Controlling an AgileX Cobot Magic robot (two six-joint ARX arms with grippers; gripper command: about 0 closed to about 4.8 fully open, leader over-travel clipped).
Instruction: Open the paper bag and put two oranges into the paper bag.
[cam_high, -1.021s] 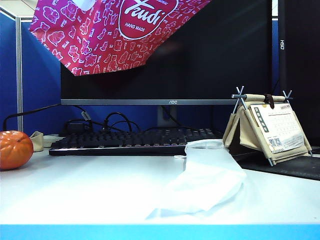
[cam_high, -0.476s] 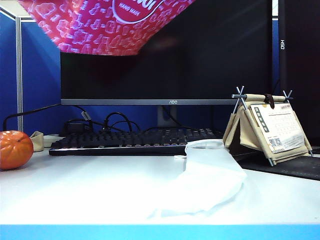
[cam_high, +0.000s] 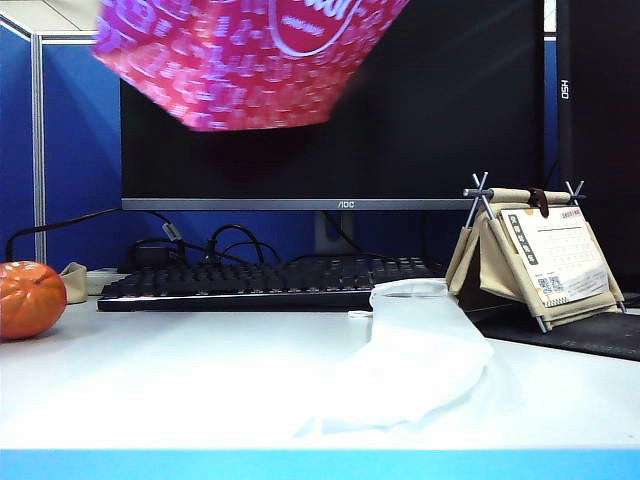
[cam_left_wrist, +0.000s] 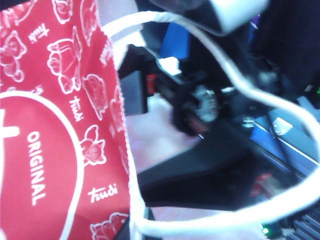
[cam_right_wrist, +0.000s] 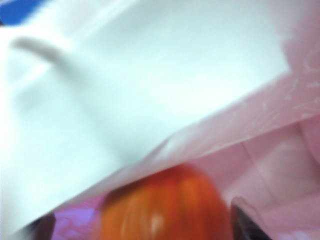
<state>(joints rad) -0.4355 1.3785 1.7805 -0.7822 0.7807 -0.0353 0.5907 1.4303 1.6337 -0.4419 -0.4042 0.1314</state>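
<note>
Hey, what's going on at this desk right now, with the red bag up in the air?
The robot is loading oranges into the paper bag, which hangs lifted above the desk in front of the monitor. The left gripper, shut, is just in sight at the bottom of its wrist view, which shows the bag's side and white cord handle. The right wrist view looks into the bag at one orange; whether the right gripper has let go is unclear. The second orange sits on the desk.

Exterior cam sits low at the white desk (cam_high: 180, 390) edge, facing the black monitor (cam_high: 440, 110). Left wrist cam is pressed up against the pink-red printed paper bag (cam_left_wrist: 55, 125); right wrist cam peers inside it, blurry-close. All three share that bag.
</note>
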